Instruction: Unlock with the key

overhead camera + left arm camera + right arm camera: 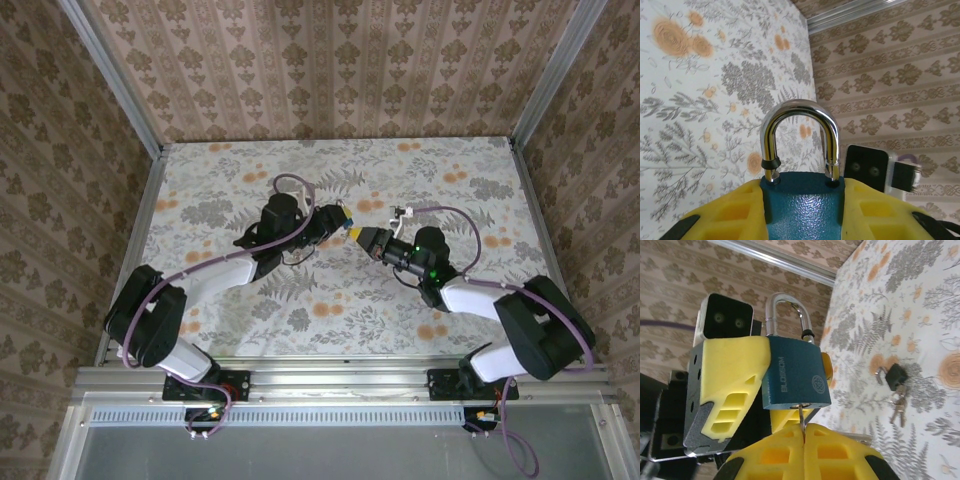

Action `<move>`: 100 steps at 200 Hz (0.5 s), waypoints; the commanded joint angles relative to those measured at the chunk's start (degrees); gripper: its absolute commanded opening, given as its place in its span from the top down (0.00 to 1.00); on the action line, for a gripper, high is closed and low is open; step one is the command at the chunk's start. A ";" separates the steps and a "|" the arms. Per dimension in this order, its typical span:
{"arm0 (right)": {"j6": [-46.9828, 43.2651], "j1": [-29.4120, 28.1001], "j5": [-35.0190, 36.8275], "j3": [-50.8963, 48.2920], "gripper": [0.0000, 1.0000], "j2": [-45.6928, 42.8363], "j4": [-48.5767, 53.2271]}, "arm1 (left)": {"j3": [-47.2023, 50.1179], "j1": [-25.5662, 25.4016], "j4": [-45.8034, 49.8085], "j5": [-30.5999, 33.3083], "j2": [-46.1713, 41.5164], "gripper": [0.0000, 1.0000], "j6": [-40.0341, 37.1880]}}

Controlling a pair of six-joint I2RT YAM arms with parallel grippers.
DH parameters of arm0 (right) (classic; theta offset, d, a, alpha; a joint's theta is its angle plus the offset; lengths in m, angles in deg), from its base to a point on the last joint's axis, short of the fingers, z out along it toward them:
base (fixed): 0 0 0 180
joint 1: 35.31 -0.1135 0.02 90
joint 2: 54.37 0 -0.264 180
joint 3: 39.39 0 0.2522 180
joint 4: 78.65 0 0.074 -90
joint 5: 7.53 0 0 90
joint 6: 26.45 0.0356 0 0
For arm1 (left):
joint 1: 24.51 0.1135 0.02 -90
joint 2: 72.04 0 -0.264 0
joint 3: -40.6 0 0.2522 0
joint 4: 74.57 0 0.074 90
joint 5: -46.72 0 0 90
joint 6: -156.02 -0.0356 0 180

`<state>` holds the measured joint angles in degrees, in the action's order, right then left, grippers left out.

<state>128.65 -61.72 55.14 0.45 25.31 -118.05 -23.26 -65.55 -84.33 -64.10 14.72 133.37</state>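
Key (801,416) blade stands pinched in the right claw (803,434). The claw's two yellow fingers are pressed together on it, so its head is hidden between them and just the thin metal shaft shows above the fingertips. In the right wrist view the key's long axis runs from 6 to 12 o'clock. Its tip points to 12 and enters the keyhole in the underside of the blue padlock (795,375).

The padlock is clamped by its body between the yellow fingers of the left claw (805,192). Its silver shackle (800,130) points away from the key, with both legs seated in the body.

From above, the two claws meet tip to tip near the middle of the flowered worktop (300,170), the right one at about 4 o'clock of the left. A small black padlock with keys (896,385) attached lies flat on the worktop. In the right wrist view it sits at roughly 3 o'clock of the blue padlock, apart from both claws.
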 commanded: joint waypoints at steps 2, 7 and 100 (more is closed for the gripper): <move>-11.73 -0.78 2.19 2.95 0.83 -8.22 18.83 | -3.97 -0.15 7.85 2.42 -2.73 0.86 -0.97; -14.35 -0.97 3.92 3.65 0.79 -9.76 23.44 | -4.47 -0.18 9.97 3.05 -2.87 0.86 -1.19; -24.06 -4.05 13.50 -0.47 0.54 -17.89 32.65 | -9.11 -0.18 30.05 5.44 2.26 0.83 4.80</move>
<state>106.96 -64.54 65.83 1.96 7.58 -85.18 -29.21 -65.68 -60.03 -59.31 15.77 135.53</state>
